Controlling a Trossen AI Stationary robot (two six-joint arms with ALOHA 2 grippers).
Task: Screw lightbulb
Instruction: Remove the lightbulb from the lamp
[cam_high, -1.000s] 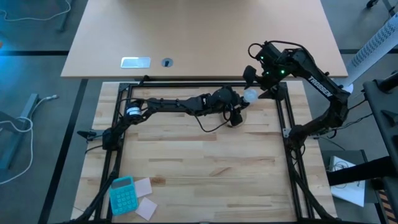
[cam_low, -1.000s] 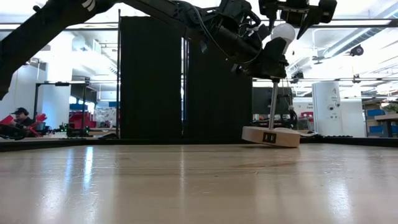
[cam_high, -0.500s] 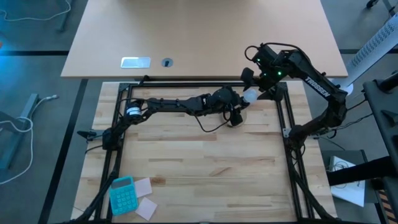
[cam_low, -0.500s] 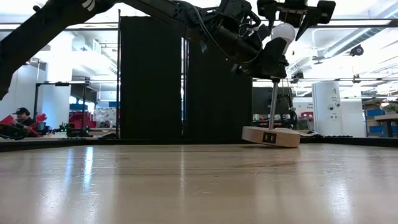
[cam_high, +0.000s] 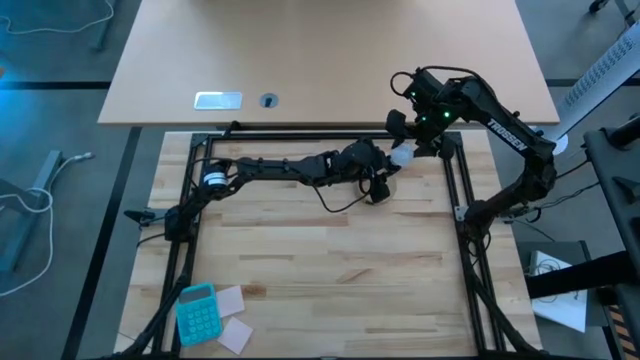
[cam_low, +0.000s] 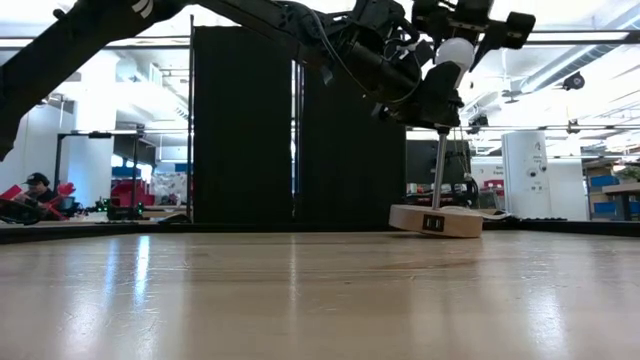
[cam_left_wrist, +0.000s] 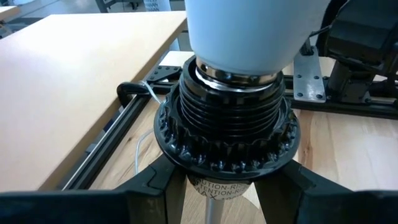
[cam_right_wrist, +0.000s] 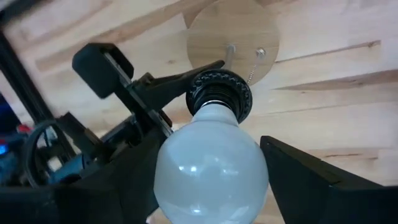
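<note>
- The wooden disc stand sits near the far right part of the slatted wooden table, and I place everything else by it.
- A thin post rises from the stand to a ribbed black socket.
- The lightbulb, glossy and white, sits neck-down in that socket, its globe straight above the stand.
- The left gripper reaches in from the stand's left side along the table; its dark fingers are clamped tight on the lower part of the socket, one on each side.
- In the low view the stand looks slightly tipped, its left edge a little off the table, though I can't be certain.
- The right gripper hangs directly above the stand, pointing down over the bulb.
- Its two fingers flank the globe, partly spread; from the right wrist view they sit just beside the glass, and I cannot tell whether they actually press on it.
- A small metal fitting and a bead chain show on the stand's top face beside the post.
- A teal calculator and some pale paper notes lie well apart from the stand, at the table's near left corner.
- Far beyond the stand, in the room, a person sits at a desk.
</note>
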